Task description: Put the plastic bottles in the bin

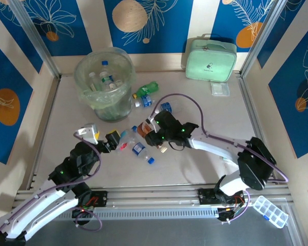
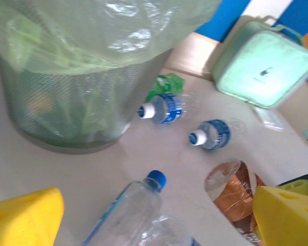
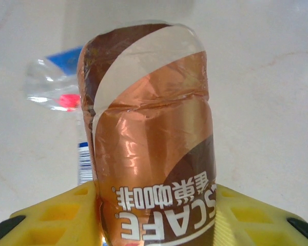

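Looking down from above, we see the job is partly done. A few plastic bottles [image 1: 107, 76] lie inside the bin [image 1: 82, 84], which stands at the far left of the table [image 1: 66, 115]. More wait outside. A green bottle [image 1: 146, 89] lies just beside the bin, and two blue-label bottles [image 2: 161, 109] lie near it on their sides. A few more are scattered in the middle of the table, between the two arms.

The right gripper [image 3: 156, 215] has its yellow fingers pinching a brown coffee bottle [image 3: 149, 128] near one end. It is off the table now. We think this one goes to the bin next. The left gripper [image 2: 156, 202] has its fingers spread wide and holds nothing. A clear bottle [image 2: 128, 205] with a blue cap lies right under it.

The table is pale and smooth, with metal rails [image 1: 143, 197] along its edges. The walls [image 1: 159, 23] are blue with white leaves and orange circles. A mint green case [image 1: 210, 60] stands at the back, well apart from the bin. A small clear box [image 1: 271, 211] sits at the near right corner.
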